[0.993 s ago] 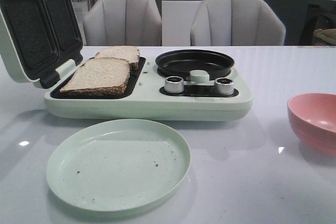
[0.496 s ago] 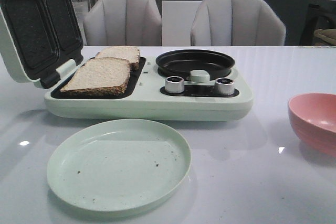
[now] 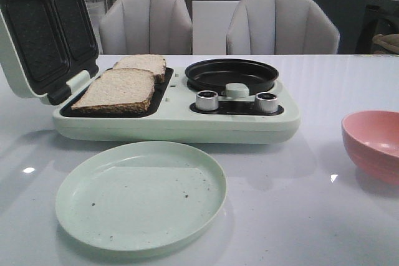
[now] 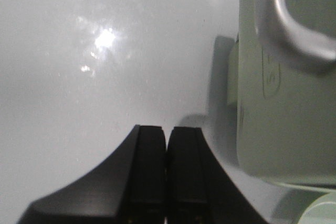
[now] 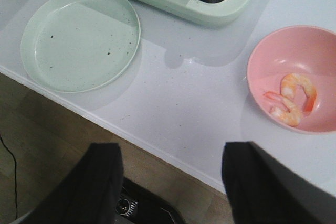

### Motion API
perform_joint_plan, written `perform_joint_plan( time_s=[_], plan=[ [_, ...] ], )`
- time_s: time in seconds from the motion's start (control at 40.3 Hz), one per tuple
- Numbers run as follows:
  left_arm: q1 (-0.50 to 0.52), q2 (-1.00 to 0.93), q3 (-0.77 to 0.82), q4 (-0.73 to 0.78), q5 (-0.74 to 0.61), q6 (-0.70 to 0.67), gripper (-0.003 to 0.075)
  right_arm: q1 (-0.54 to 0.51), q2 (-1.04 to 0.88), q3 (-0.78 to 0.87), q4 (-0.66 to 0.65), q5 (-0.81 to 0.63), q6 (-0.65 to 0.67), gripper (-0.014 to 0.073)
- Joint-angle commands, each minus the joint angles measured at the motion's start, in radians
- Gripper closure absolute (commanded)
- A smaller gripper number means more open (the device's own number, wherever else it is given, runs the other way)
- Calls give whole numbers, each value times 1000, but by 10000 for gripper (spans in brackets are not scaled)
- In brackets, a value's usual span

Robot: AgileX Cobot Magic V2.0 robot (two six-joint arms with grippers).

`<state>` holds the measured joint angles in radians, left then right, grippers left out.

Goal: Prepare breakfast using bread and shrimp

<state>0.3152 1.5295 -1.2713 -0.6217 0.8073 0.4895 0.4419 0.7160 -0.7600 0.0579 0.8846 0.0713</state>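
Observation:
Two slices of bread lie side by side on the dark grill plate of the pale green breakfast maker (image 3: 174,126), a near slice (image 3: 118,90) and a far slice (image 3: 144,63). The orange-pink shrimp (image 5: 287,114) lies curled inside the pink bowl (image 5: 294,51), which stands at the table's right (image 3: 374,144). My right gripper (image 5: 170,153) hangs open and empty above the table's front edge, short of the bowl. My left gripper (image 4: 167,129) is shut on nothing, high over the white table beside the maker's pale green casing (image 4: 283,103). Neither gripper appears in the front view.
The maker's lid (image 3: 37,29) stands open at the left. Its round black pan (image 3: 230,74) sits behind two silver knobs (image 3: 207,99). A pale green plate (image 3: 140,194) with dark crumbs lies in front of the maker. Two grey chairs stand beyond the table.

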Motion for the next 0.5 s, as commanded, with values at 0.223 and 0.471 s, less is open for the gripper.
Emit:
perform_joint_plan(
  time_s=[0.223, 0.471],
  plan=[
    [0, 161, -249, -154, -49, 5, 620, -6, -4, -25, -1, -65, 0, 75],
    [-65, 242, -328, -177, -28, 5, 620, -6, -4, -25, -1, -65, 0, 75]
  ],
)
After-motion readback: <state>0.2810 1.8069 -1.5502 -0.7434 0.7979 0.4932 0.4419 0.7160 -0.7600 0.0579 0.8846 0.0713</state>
